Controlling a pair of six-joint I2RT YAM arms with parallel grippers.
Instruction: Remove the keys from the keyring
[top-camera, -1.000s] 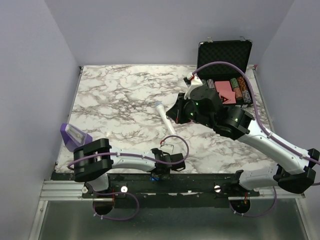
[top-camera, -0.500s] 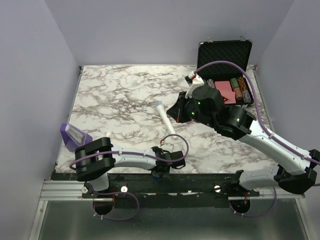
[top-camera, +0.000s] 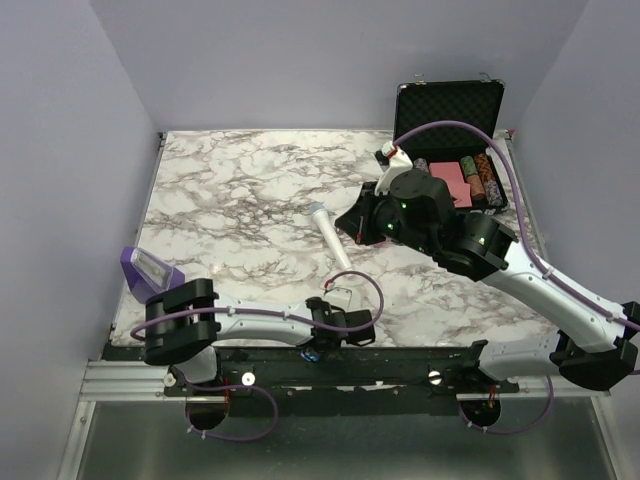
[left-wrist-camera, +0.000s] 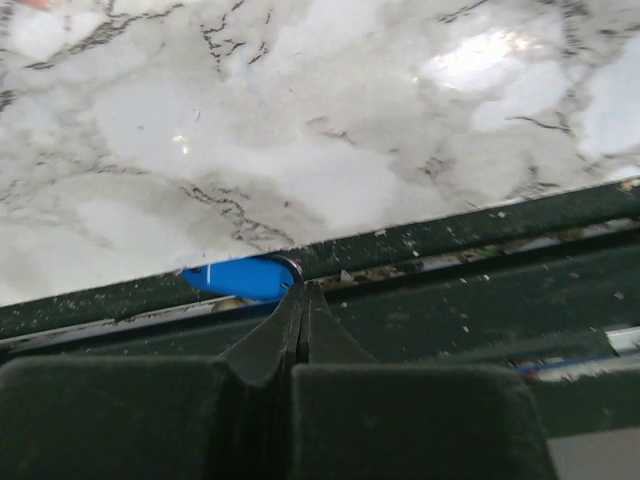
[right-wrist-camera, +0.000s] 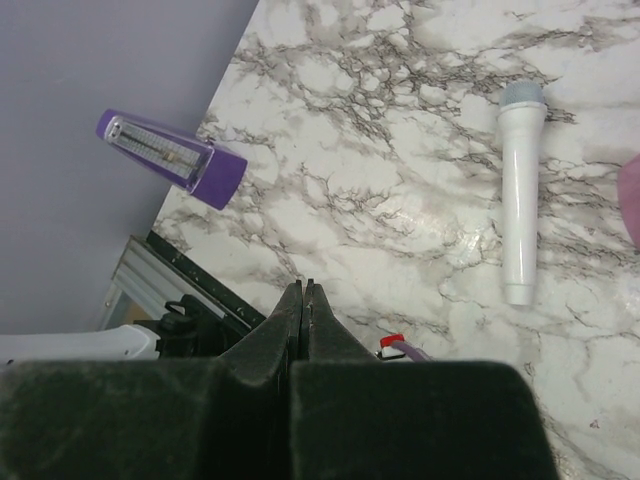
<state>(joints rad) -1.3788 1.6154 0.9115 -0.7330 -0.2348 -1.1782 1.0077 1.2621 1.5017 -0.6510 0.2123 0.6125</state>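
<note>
Changed since a second ago: my left claw went from half open to clenched, and its wrist rose a little at the near edge.
Task thing: the key lies flat with its blue head in the gap between the marble edge of the worktop and the dark rail. Its blade I cannot see.
Ring: of the keyring only a thin arc shows, around the right end of the blue head and touching my fingertips.
Grip on the left: both fingers are pressed together, tips right at that end of the key. If they pinch the keyring, I cannot tell.
Other side: my right claw is clenched on nothing, raised above the worktop.
Further off: the microphone lies on the marble, well apart from the key.
</note>
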